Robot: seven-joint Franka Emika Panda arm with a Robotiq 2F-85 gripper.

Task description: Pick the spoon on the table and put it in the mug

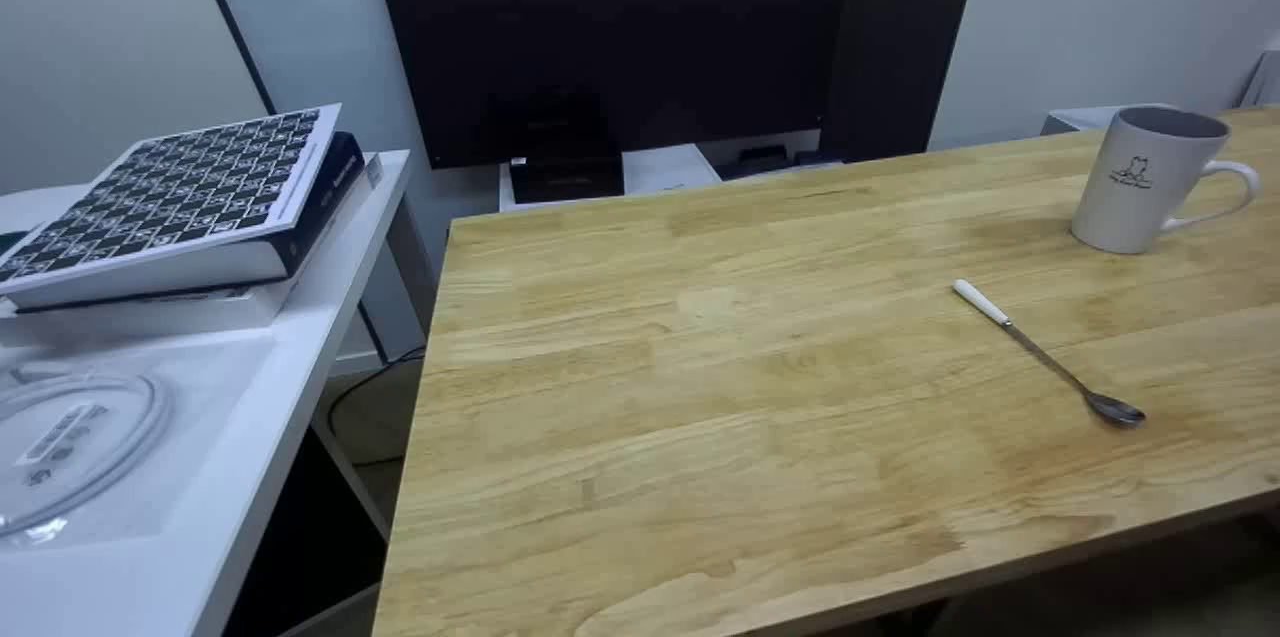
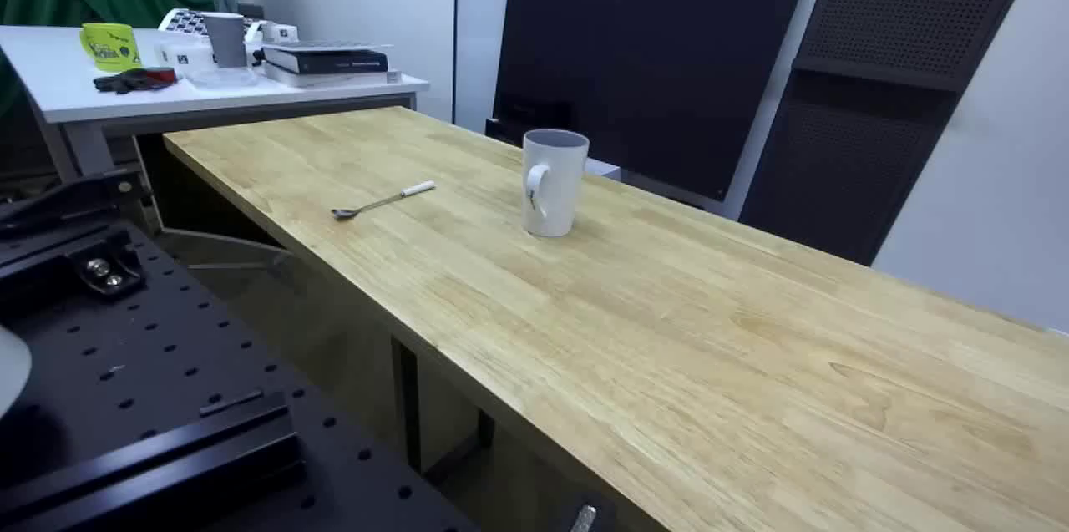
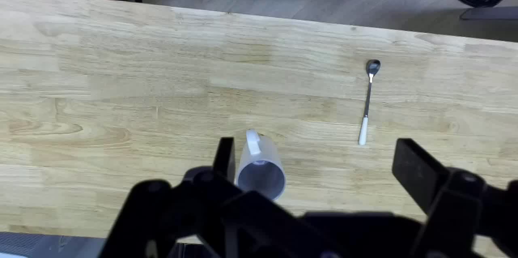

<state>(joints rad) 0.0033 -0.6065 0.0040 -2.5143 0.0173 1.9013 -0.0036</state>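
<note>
On table (image 1: 700, 367): spoon (image 1: 1047, 358), mug (image 1: 1158, 192) with illegible lettering (image 1: 1131, 181).

The mug (image 1: 1148, 182) is grey-white, the spoon (image 3: 368, 102) silver and white.

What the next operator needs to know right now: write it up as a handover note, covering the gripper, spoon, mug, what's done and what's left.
Gripper: open, jaws wide apart, holding nothing.
White-handled metal spoon: lying on the wooden tabletop.
Light grey printed mug: upright on the same tabletop, apart from the spoon, handle at its side.
Done: nothing of the task; the spoon is not yet picked up.
Left: grasp the spoon, lift it, put it in the mug.
</note>
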